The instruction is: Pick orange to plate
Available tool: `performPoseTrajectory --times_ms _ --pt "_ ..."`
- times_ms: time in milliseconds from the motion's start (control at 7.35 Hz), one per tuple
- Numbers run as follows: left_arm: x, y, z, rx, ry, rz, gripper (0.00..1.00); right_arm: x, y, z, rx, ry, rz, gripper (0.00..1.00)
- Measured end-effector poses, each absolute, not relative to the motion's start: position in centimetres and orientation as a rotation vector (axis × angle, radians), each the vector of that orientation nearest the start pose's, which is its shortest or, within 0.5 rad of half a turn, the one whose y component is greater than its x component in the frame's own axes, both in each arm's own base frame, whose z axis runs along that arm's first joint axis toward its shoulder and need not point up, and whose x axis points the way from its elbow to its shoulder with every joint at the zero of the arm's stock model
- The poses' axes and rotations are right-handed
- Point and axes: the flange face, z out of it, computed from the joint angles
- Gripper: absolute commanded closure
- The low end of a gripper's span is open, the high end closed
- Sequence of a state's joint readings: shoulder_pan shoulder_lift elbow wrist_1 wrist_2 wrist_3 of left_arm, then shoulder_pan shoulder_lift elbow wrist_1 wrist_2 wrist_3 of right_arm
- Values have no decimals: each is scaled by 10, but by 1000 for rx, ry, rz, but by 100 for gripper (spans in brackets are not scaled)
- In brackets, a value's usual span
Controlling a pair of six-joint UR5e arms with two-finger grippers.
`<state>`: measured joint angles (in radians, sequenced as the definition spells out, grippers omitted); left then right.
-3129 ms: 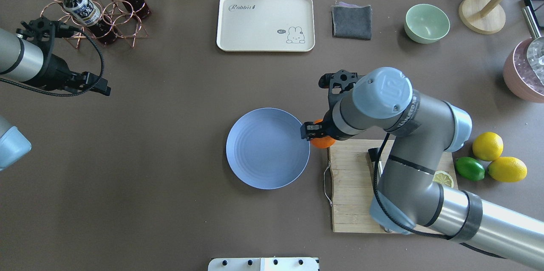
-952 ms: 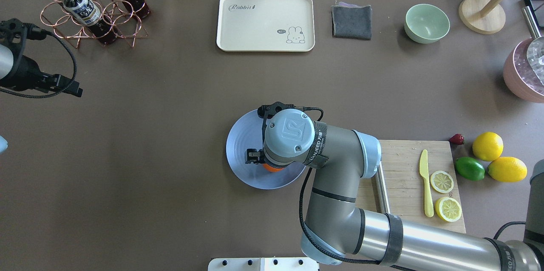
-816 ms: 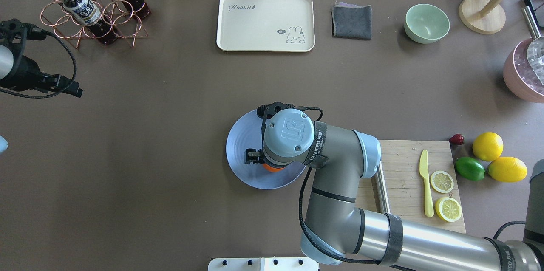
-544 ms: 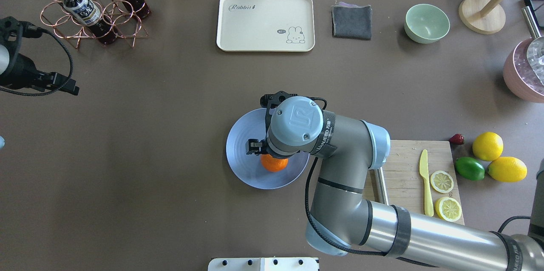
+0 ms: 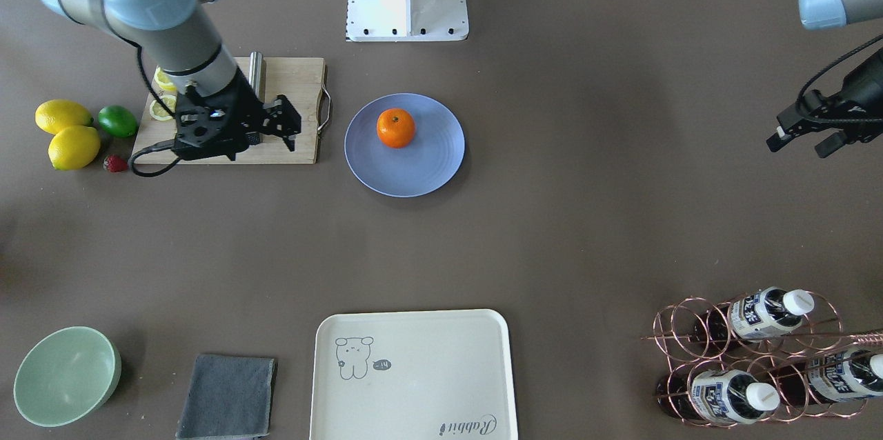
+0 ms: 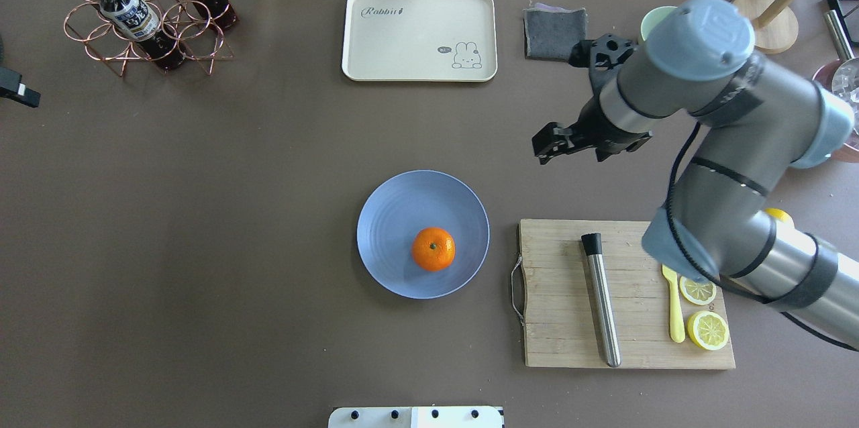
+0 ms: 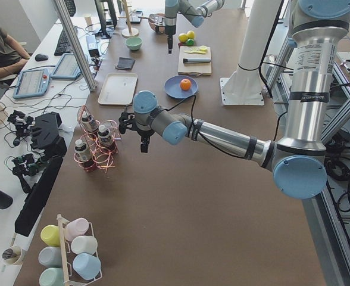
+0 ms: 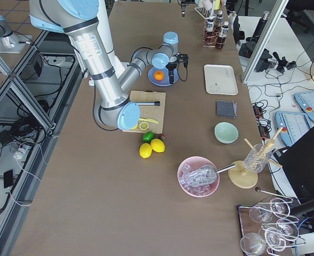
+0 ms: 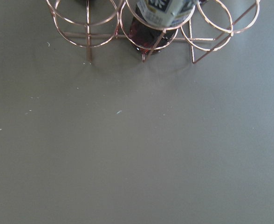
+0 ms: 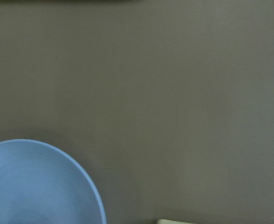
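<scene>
The orange (image 6: 433, 249) rests free on the periwinkle plate (image 6: 384, 210), right of its centre, stem dimple up; from the front it is the orange (image 5: 396, 127) on the plate (image 5: 428, 174). My right gripper (image 6: 569, 149) hangs open and empty in the air, well to the right of the plate and farther out on the table, also seen as the gripper (image 5: 276, 133) from the front. The right wrist view catches only part of the plate. My left gripper (image 5: 800, 145) stands open and empty at the far left of the table, beside the bottle rack (image 9: 151, 28).
A wooden cutting board (image 6: 557, 294) right of the plate carries a steel rod (image 6: 600, 304), a yellow knife (image 6: 673, 304) and lemon slices (image 6: 708, 329). Lemons (image 5: 69, 145), a lime (image 5: 117, 121), cream tray (image 6: 419, 35), grey cloth (image 6: 555, 33), green bowl (image 5: 65, 374) stand around.
The right gripper carried the orange over the plate, let it go there, then rose and drew away to the right and farther out. The left arm drew back toward the left edge.
</scene>
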<state>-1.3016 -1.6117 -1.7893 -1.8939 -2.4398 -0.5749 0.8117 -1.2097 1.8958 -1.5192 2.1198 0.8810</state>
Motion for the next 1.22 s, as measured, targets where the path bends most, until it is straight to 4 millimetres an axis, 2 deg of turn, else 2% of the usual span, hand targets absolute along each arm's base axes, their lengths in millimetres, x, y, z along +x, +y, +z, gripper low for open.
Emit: performPoseTrajectory --times_ms 272,544,680,952,1088,1224 --pt "44 -505 514 164 950 50 3 -228 -500 390 113 -862 -176 0" --pt "0 -498 550 157 898 114 3 -120 -495 478 118 -847 -231 0" --pt "-14 -497 560 138 865 120 3 -68 -487 526 127 -829 -254 0" --pt "-34 -495 572 144 804 141 3 16 -473 609 128 -799 -291 0" --pt "-39 -494 577 142 793 142 3 45 -466 637 121 -791 -304 0" --pt "-41 -493 581 134 788 136 2 64 -458 655 113 -786 -308 0"
